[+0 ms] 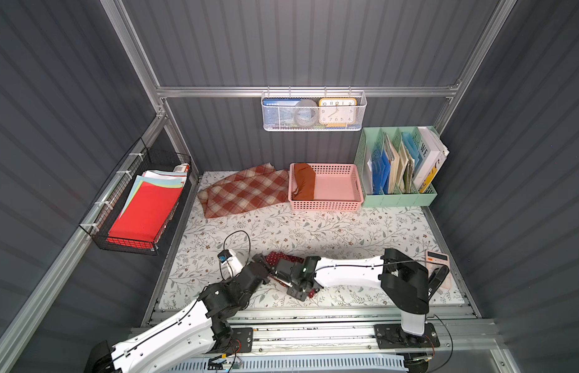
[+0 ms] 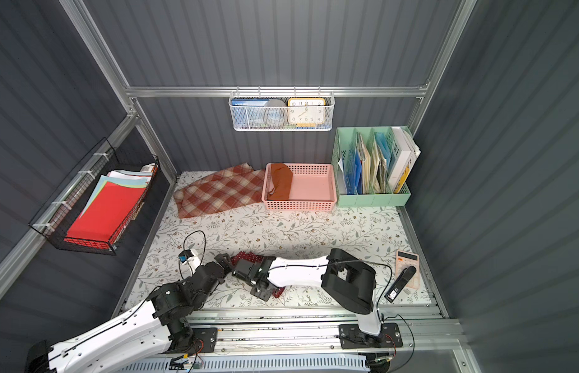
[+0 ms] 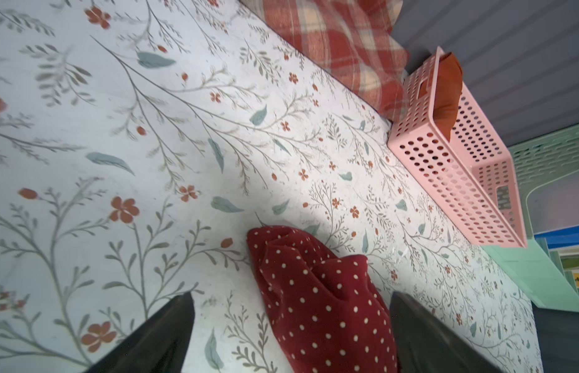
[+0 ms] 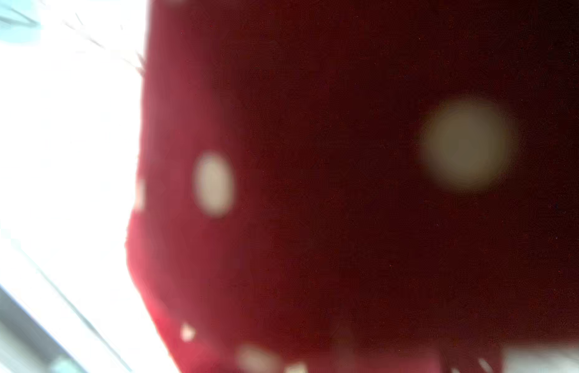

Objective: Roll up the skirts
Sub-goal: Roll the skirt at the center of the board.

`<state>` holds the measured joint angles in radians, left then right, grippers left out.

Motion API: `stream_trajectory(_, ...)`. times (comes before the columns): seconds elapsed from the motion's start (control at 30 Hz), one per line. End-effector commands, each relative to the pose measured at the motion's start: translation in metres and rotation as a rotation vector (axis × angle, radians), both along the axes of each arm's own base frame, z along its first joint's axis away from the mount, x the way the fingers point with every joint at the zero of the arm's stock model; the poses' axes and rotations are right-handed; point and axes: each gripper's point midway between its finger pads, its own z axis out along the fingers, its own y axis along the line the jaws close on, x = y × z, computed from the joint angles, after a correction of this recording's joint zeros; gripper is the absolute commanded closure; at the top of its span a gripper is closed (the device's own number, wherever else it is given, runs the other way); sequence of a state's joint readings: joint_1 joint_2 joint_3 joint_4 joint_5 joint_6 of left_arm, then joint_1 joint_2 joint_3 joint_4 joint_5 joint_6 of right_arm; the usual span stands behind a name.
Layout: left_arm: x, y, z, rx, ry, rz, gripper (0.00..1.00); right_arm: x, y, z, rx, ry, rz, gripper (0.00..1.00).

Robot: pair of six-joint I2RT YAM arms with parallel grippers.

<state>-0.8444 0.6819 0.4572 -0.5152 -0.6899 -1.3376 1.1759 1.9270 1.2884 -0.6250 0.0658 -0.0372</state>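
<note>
The dark red skirt with white dots [image 1: 283, 257] lies bunched up on the near part of the flowery counter [image 1: 314, 226], about in the middle from left to right. Both arms meet right there.

The left gripper [image 3: 291, 295] has its two black fingers [image 3: 165, 332] spread wide and let go. In the left wrist view the dotted skirt [image 3: 314, 306] sits between them, and they do not squeeze it.

The right gripper [image 1: 275, 274] reaches in from the right and sits on top of the dotted skirt. The arm hides its fingers in both top views. The right wrist view shows only blurry red cloth with pale dots [image 4: 314, 193], very close. So I cannot tell if those fingers are pinching the cloth or not.

The red-and-cream plaid skirt [image 1: 246, 190] lies loosely folded at the far left of the counter. Just to its right is a pink basket [image 1: 327, 205]. The orange skirt [image 1: 304, 182] is rolled up inside the left end of the basket.
</note>
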Motion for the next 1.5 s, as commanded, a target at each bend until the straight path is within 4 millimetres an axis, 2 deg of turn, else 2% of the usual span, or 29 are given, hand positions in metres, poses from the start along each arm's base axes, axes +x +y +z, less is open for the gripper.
stream_trajectory(0.0,-0.011,0.030,0.004,0.128,0.017,0.056,0.00,-0.090,-0.004,-0.028,0.041,0.632,0.018,1.00)
stream_trajectory(0.03,-0.011,0.031,0.005,0.125,0.013,0.061,0.00,-0.093,0.003,-0.018,0.104,0.736,0.013,1.00)
stream_trajectory(0.13,-0.009,0.026,0.005,0.099,0.002,0.045,0.00,-0.081,0.022,-0.002,0.272,0.943,-0.033,1.00)
stream_trajectory(0.23,-0.005,0.016,0.000,0.084,0.012,0.017,0.00,-0.064,0.029,0.000,0.376,1.064,-0.084,1.00)
stream_trajectory(0.37,-0.005,0.006,-0.012,0.066,0.050,-0.013,0.00,-0.039,0.024,-0.014,0.455,1.160,-0.204,1.00)
stream_trajectory(0.5,-0.005,-0.014,-0.037,-0.048,0.053,-0.069,0.00,-0.033,0.015,-0.043,0.385,1.162,-0.301,1.00)
stream_trajectory(0.57,-0.006,-0.017,-0.047,-0.102,0.051,-0.061,0.00,-0.031,0.012,-0.053,0.355,1.152,-0.339,1.00)
stream_trajectory(0.7,-0.008,-0.020,-0.049,-0.151,0.021,-0.080,0.00,-0.026,0.004,-0.070,0.281,1.115,-0.417,1.00)
stream_trajectory(0.8,-0.006,-0.024,-0.052,-0.220,-0.021,-0.082,0.00,-0.022,0.000,-0.073,0.265,1.106,-0.448,1.00)
stream_trajectory(0.93,-0.005,-0.036,-0.070,-0.343,-0.039,-0.085,0.00,-0.012,-0.005,-0.080,0.259,1.091,-0.526,1.00)
stream_trajectory(1.07,-0.007,-0.051,-0.081,-0.346,0.010,-0.127,0.01,-0.002,-0.007,-0.086,0.280,1.090,-0.573,1.00)
stream_trajectory(1.13,-0.008,-0.059,-0.084,-0.374,0.007,-0.147,0.06,0.000,-0.006,-0.087,0.284,1.081,-0.581,1.00)
stream_trajectory(1.23,-0.010,-0.070,-0.085,-0.388,0.019,-0.197,0.26,0.000,-0.006,-0.089,0.289,1.086,-0.582,1.00)
stream_trajectory(1.27,-0.012,-0.073,-0.087,-0.390,0.038,-0.215,0.28,-0.001,-0.006,-0.089,0.288,1.090,-0.582,1.00)
stream_trajectory(1.3,-0.016,-0.075,-0.090,-0.394,0.073,-0.222,0.27,-0.001,-0.006,-0.087,0.295,1.095,-0.577,1.00)
stream_trajectory(1.4,-0.031,-0.074,-0.101,-0.372,0.164,-0.239,0.14,-0.001,-0.007,-0.085,0.306,1.087,-0.566,1.00)
stream_trajectory(1.47,-0.036,-0.076,-0.104,-0.376,0.178,-0.259,0.09,0.000,-0.007,-0.085,0.315,1.084,-0.566,1.00)
